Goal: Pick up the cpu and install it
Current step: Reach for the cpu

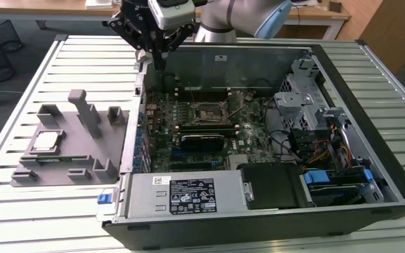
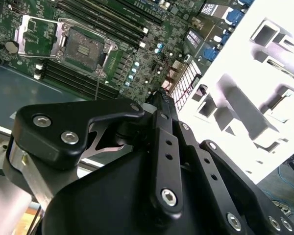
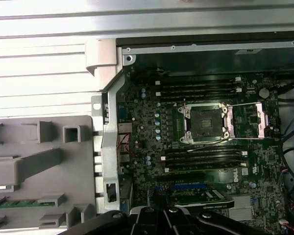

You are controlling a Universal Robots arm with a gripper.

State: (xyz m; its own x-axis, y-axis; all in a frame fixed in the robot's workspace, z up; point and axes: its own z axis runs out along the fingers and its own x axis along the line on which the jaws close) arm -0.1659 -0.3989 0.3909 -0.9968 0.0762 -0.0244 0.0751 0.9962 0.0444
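The black linkage of the claw [image 2: 159, 98] lies nearest the lens in the second wrist view and tapers to a single tip. The fingers [image 2: 161, 105] are brought together, and nothing is clamped between them. In the exterior view the claw is hung above the rear corner of the open computer case [image 1: 244, 63], directly over the case wall.

The cpu [image 1: 46, 141] is not held. It is seated with its metal top upward in a recess of the grey holder [image 1: 61, 174], which is placed on the slatted table [image 1: 19, 211]. It lies outside the case, well apart from the claw and lower than it. The raised walls of the recess are judged to keep the chip from sliding and to present it flat for gripping. A narrow green circuit strip [image 3: 14, 203] is slotted into another channel of the same holder.

The socket [image 1: 210, 112] is mounted on the motherboard [image 1: 160, 126], below the claw and on the opposite side of it from the holder. Its retention frame [image 3: 245, 120] is swung open and its seat is bare. This is judged to be so that a chip can be lowered straight in. The pick-up step is therefore not yet done, and the claw is nearer to the case wall than to either the cpu or the socket.
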